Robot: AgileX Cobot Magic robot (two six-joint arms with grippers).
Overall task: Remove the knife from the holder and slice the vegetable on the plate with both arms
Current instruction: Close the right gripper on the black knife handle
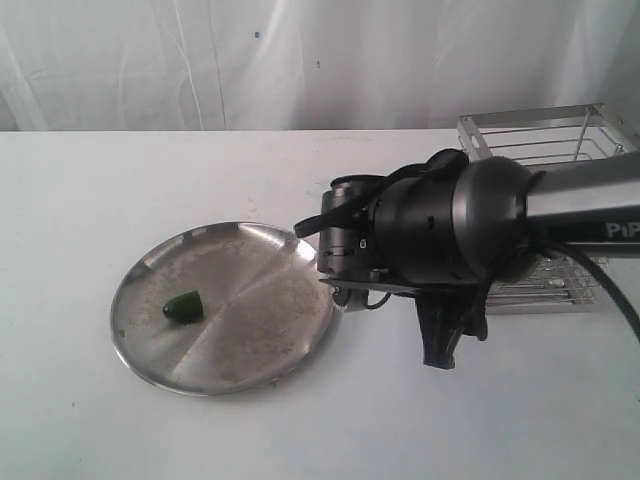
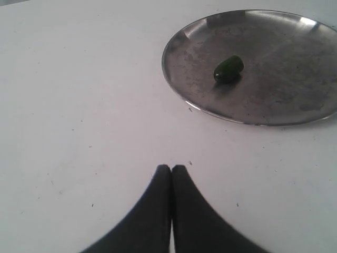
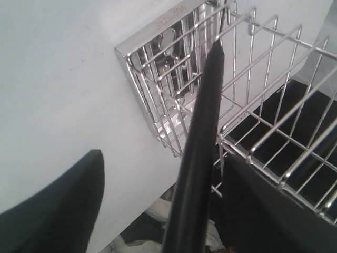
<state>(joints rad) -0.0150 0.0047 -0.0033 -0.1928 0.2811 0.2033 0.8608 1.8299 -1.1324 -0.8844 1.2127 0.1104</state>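
Where the right arm (image 1: 480, 220) reaches in from the right of the exterior view, its bulky black-and-grey body covers most of the wire holder (image 1: 540, 130), which stands at the far right of the white table (image 1: 90, 420). We note the right gripper (image 3: 163, 158) partly open. In its wrist view one finger (image 3: 63, 211) sits over bare table outside the holder, and the other shows dark behind the chrome rungs. Between them runs the knife (image 3: 202, 142), a slim black shaft that crosses the holder's wires and ends in a point near the flat metal rim. We see neither finger touching it. We cannot tell which end faces the camera, nor whether it rests inside the basket or only against it. In the exterior view the knife is hidden by the arm. The plate (image 1: 260, 290), round scuffed steel, lies on the table left of the holder, its right rim just beside the arm's wrist. The vegetable (image 1: 183, 307), a small dark green chunk, lies uncut on the left part of the plate, well apart from the holder. The left gripper (image 2: 171, 171) is pressed closed, fingertips touching, with nothing between them. It hangs over bare table near the plate's rim, and the vegetable lies ahead of it.
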